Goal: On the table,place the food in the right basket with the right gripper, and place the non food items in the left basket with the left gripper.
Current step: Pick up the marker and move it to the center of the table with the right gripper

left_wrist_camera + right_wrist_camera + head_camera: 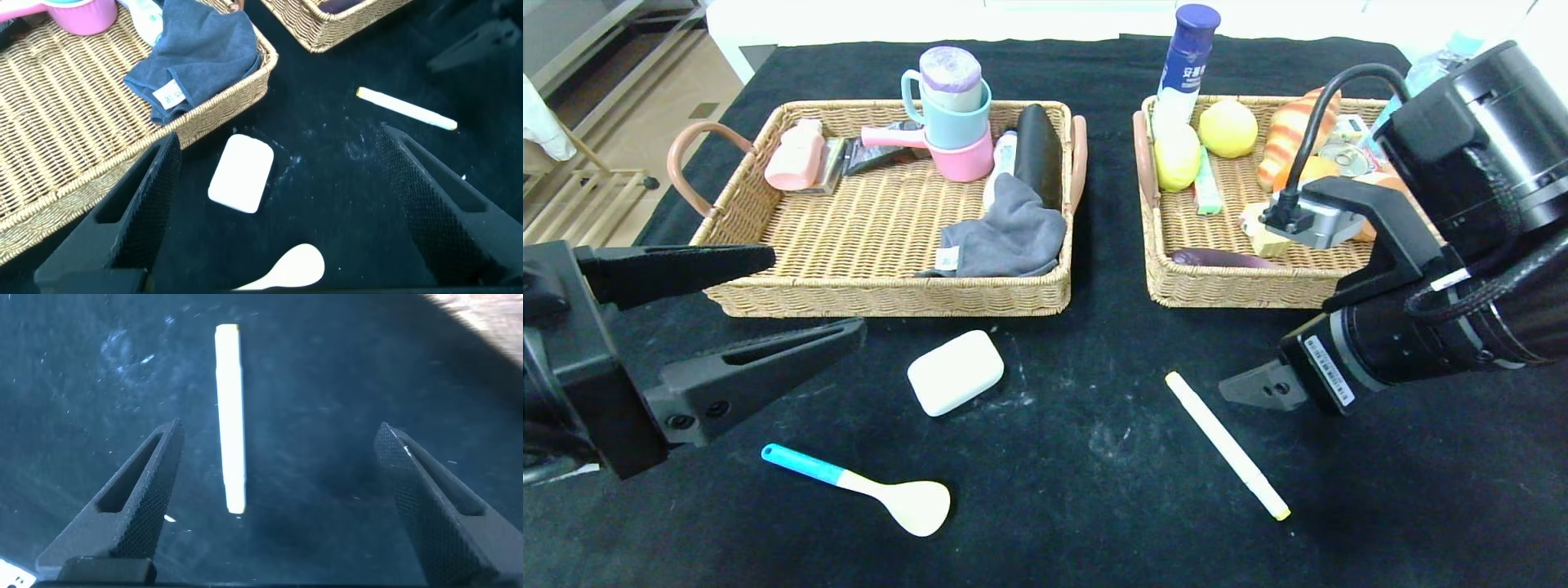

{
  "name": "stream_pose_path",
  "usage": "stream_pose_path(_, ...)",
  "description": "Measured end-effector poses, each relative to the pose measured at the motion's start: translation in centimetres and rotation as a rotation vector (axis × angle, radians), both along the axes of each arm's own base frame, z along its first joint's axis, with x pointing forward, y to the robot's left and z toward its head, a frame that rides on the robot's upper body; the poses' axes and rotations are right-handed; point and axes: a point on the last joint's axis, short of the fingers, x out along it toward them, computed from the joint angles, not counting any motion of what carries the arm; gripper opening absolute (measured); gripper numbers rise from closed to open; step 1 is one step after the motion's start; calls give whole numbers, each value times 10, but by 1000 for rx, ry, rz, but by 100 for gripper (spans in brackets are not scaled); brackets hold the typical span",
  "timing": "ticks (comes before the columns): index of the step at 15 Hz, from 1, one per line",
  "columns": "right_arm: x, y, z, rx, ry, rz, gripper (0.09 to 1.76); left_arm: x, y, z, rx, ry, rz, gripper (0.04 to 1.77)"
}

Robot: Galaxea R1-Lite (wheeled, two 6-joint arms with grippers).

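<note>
**Sorting bench: three loose items on the cloth, both grippers spread and empty**

Loose items, all on the black table (pixel 1045 506) in front of the baskets. White soap bar (pixel 955 372): centre of the head view, just below the front wall of the left basket (pixel 890 298), not touching it. Cream marker pen (pixel 1226 443): lower right of centre, lying diagonally, its lower end tipped yellow. Spoon (pixel 866 488): lower left, blue handle, cream bowl, flat on the cloth. The three lie well apart from one another.

Left gripper (pixel 809 298): left edge of the head view, fingers wide apart, holding nothing. It sits in front of the left basket's front corner. In its wrist view the soap bar (pixel 242 172) lies between the two fingers without touching either; the pen (pixel 406 109) shows farther off.

Right gripper (pixel 1262 385): lower right of the head view, low over the cloth just beside the upper end of the pen. Its wrist view shows fingers spread and empty, with the pen (pixel 230 416) between them, nearer one finger, no contact.

Left basket contents: grey cloth (pixel 1009 237) at front right, stacked blue and pink cups (pixel 956 122) at the back, pink bottle (pixel 796 155), dark cylinder (pixel 1039 155).

Right basket (pixel 1233 286), upper right: two lemons (pixel 1201 139), striped bread (pixel 1286 135), a purple item (pixel 1221 258) along the front wall. A white bottle with a blue cap (pixel 1186 65) stands at its back left corner.
</note>
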Motion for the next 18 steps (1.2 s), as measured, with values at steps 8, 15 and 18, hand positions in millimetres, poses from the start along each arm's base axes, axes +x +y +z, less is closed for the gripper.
stream_pose_path(8,-1,38,-30,-111,64,25,170,0,0,0,0,2,-1,172)
stream_pose_path(15,6,52,-53,-201,118,-4,171,0,0,0,0,1,-2,172)
stream_pose_path(18,10,56,-59,-215,132,-7,171,0,0,0,0,0,-1,172)
